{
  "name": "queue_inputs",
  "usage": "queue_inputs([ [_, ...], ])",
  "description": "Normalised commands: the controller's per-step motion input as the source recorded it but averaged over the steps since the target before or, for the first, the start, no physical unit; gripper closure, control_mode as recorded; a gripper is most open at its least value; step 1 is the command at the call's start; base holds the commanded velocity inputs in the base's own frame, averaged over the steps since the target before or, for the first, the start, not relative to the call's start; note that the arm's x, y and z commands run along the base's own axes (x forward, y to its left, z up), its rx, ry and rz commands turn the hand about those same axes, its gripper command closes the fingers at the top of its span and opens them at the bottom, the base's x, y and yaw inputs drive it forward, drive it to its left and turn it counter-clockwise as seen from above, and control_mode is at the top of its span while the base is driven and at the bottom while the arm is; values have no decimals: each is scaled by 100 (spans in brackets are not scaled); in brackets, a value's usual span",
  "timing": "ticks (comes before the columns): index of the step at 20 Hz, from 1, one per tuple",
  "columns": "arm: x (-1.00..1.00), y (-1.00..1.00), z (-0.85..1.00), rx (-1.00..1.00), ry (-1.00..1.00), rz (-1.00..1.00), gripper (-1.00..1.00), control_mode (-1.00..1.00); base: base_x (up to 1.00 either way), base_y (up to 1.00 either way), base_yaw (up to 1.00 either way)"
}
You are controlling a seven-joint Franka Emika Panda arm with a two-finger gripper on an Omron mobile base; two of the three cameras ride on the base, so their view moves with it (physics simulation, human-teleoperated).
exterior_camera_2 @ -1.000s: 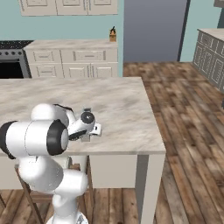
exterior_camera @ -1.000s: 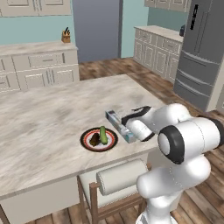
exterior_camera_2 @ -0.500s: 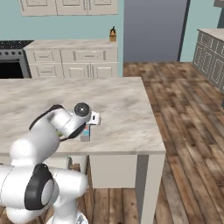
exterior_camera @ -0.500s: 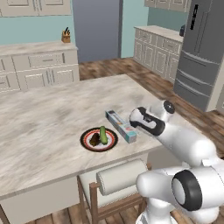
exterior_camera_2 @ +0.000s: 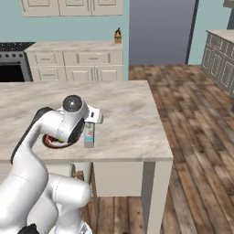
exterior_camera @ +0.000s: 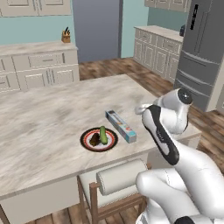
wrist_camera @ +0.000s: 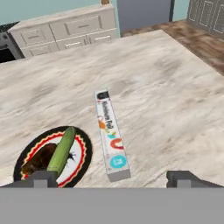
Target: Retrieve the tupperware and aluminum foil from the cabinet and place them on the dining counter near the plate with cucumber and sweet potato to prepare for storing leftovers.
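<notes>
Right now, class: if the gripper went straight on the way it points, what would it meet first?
Probably the aluminum foil lying flat on the dining counter, which sits between the open gripper fingertips; depth is unclear.

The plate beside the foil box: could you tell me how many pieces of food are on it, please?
2: the cucumber lies across the plate, and the sweet potato sits beside it.

The left base view is looking forward and down from behind the arm's left side across the dining counter (exterior_camera: 48, 109), while the right base view is looking from behind its right side over the same dining counter (exterior_camera_2: 123, 114). Both are sharing the aluminum foil (exterior_camera: 120, 125) (exterior_camera_2: 89, 135) and plate (exterior_camera: 99, 139). The hand view is looking down from close above, taking in the foil (wrist_camera: 111, 135) and plate (wrist_camera: 52, 156).
</notes>
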Motion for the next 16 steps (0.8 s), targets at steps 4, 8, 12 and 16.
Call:
queue_inputs([
  [4,-100,-28,100,-10,20,-7,-100,-100,0,0,0],
  [8,-100,0,93,-11,12,-5,-100,-100,0,0,0],
  [12,-96,0,71,-11,4,-4,-100,-100,0,0,0],
  [16,-79,0,24,-3,0,0,-100,-100,0,0,0],
])
